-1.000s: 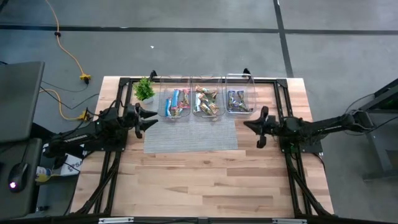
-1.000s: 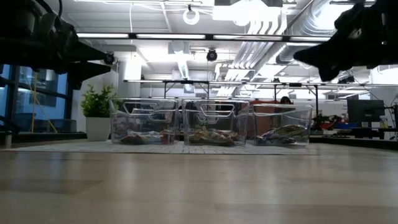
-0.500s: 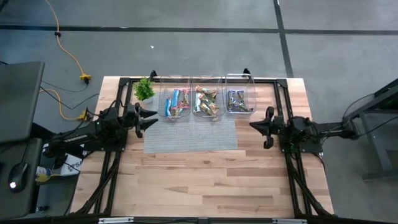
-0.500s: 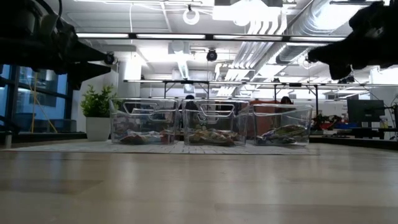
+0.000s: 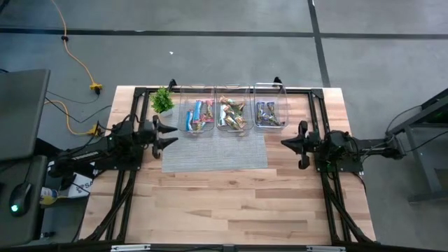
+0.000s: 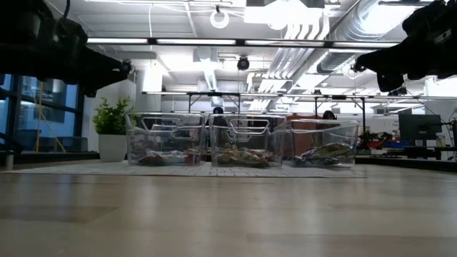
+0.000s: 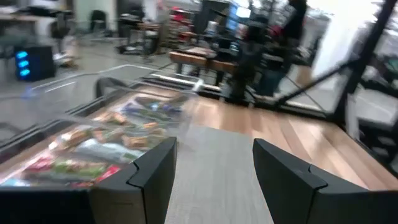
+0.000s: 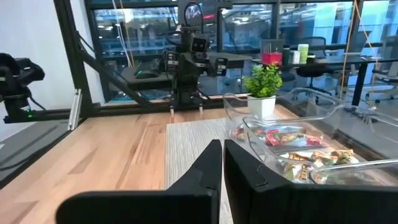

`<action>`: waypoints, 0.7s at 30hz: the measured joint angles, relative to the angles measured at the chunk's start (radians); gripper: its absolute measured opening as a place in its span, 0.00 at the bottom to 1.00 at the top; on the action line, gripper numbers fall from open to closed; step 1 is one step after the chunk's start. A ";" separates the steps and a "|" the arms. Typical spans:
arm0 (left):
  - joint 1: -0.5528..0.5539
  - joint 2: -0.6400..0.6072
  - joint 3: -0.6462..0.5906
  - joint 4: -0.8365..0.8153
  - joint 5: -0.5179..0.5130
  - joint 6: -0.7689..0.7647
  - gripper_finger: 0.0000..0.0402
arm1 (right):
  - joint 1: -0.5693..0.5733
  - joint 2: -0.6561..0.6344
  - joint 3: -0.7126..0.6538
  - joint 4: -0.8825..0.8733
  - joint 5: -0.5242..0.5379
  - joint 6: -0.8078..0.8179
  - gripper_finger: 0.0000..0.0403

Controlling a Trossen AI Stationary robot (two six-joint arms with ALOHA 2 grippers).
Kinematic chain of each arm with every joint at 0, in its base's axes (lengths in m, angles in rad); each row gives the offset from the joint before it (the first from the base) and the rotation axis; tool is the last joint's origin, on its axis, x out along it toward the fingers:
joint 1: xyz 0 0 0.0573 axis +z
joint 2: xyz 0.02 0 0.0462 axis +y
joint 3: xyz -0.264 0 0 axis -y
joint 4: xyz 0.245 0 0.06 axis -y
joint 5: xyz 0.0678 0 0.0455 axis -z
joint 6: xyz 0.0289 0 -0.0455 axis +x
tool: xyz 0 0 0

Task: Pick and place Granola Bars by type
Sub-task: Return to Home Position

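The granola bars lie sorted in three clear bins along the far edge: pink and blue ones in the left bin (image 5: 197,116), green and tan ones in the middle bin (image 5: 233,115), purple ones in the right bin (image 5: 269,114). My left gripper (image 5: 172,133) hovers open, level, above the table's left side and holds nothing. Over the right side, my right gripper (image 5: 283,142) hangs level and shut, with nothing in it. In the left wrist view the fingers (image 7: 152,174) stand wide apart over the mat.
A grey mat (image 5: 214,151) lies before the bins. A small potted plant (image 5: 162,101) stands at the far left, beside the left bin. Black frame rails (image 5: 318,112) run along the table's sides and far edge. The wooden table top (image 5: 224,203) stretches bare toward the near edge.
My right gripper has drawn back toward the table's right edge and levelled out, staying shut. My left gripper has rolled a little about its own axis, staying open and in place. The bars and bins have kept still.
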 joint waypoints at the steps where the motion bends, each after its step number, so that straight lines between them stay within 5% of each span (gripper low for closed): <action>1: 0.000 0.002 0.000 0.002 0.020 0.020 0.51 | 0.000 0.000 0.000 0.000 0.000 0.000 0.00; 21: 0.000 0.014 0.001 -0.001 0.012 -0.042 0.51 | 0.000 0.000 0.000 0.007 0.052 -0.007 0.00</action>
